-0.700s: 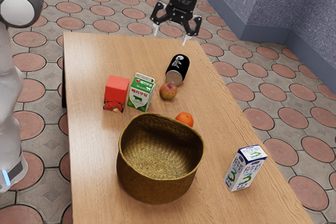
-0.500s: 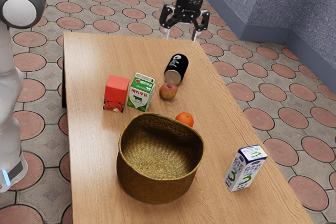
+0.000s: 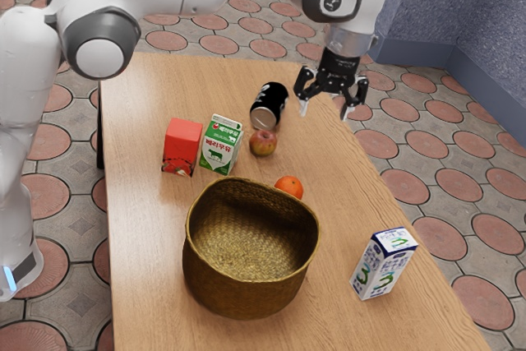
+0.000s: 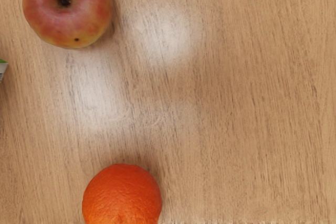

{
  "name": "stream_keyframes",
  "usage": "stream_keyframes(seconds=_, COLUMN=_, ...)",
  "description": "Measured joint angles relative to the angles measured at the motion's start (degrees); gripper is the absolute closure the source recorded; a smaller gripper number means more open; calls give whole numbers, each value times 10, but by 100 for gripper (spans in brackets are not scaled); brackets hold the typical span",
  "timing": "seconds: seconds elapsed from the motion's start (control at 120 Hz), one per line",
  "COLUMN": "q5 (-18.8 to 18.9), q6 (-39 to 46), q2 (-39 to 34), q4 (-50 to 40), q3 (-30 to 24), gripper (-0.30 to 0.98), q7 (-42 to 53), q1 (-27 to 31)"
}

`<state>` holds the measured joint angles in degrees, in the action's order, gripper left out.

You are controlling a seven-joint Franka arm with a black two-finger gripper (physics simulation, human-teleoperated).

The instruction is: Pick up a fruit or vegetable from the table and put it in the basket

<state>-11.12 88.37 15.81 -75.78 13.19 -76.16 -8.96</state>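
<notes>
My gripper (image 3: 330, 109) is open above the table's far right edge in the exterior view, with nothing between its fingers. The red-yellow apple (image 3: 263, 143) rests on the table beside the can. An orange (image 3: 288, 187) lies near the basket's rim. The woven brown basket (image 3: 246, 293) stands upright, and its visible inside holds nothing. From above, the wrist view has the apple (image 4: 67, 11) and the orange (image 4: 122, 195) apart on bare wood.
A black can (image 3: 269, 104) lies on its side behind the apple. A red box (image 3: 182, 145) and a green-white milk carton (image 3: 220, 145) stand side by side. Another carton (image 3: 383, 265) stands near the table's right edge in the exterior view.
My open gripper has moved toward the exterior view's right and closer to the fruit, the arm now reaching across the top. The black can has shifted slightly toward the exterior view's left.
</notes>
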Motion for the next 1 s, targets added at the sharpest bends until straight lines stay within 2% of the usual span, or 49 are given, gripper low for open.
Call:
stream_keyframes(seconds=0.083, q5=-12, q6=45, q2=-59, q4=-118, q3=-13, gripper=0, q7=33, q1=2)
stream_keyframes(seconds=0.175, q5=-5, q6=89, q2=-77, q4=-178, q3=-34, gripper=0, q7=64, q1=-2)
stream_keyframes(seconds=0.425, q5=-3, q6=163, q2=-76, q4=-230, q3=-41, gripper=0, q7=133, q1=-5)
stream_keyframes(seconds=0.583, q5=-4, q6=181, q2=-82, q4=-240, q3=-41, gripper=0, q7=163, q1=-4)
stream_keyframes(seconds=0.742, q5=-11, q6=202, q2=-112, q4=-287, q3=-42, gripper=0, q7=186, q1=-4)
stream_keyframes(seconds=1.0, q5=-25, q6=226, q2=-111, q4=-304, q3=-43, gripper=0, q7=212, q1=-7)
